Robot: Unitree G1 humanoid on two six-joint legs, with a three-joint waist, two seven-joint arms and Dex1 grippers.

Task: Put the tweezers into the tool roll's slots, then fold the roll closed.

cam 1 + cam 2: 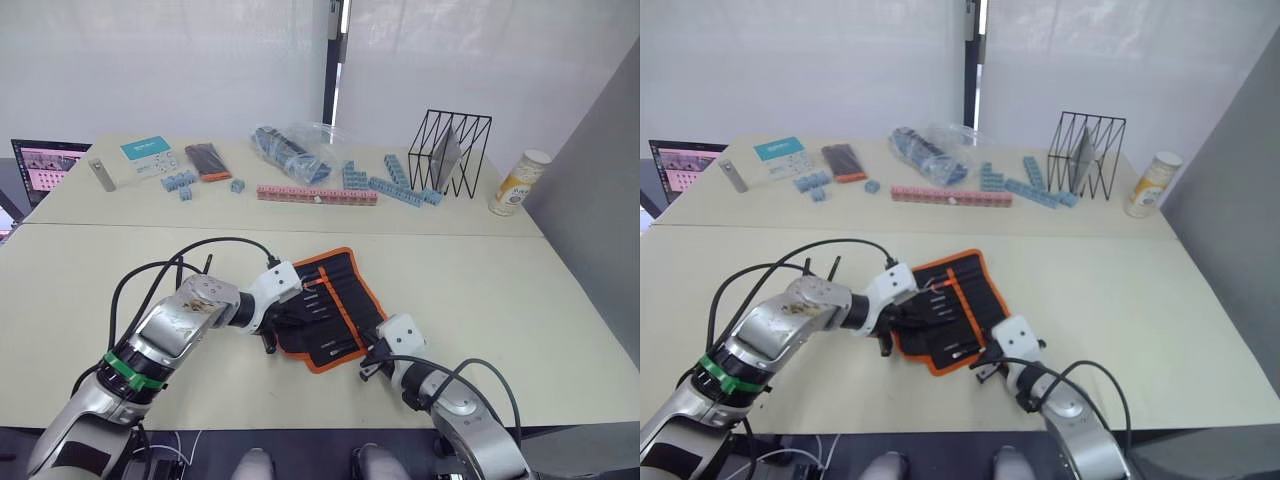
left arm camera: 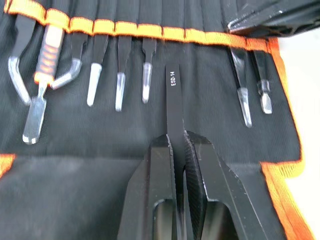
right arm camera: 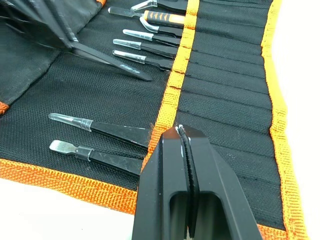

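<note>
Tool roll spread open on near part of desk, most tweezers already tucked under orange stripe. Left hand clamped on one black tweezer, tip aimed at an empty slot between seated ones. Right hand pinched narrow on stripe at roll's near right end, possibly gripping fabric.

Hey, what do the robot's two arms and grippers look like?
Both arms are silver metal with white wrist housings and looping black cables. The left arm wears a green band. The left gripper and right gripper each have two black, wedge-shaped fingers.
</note>
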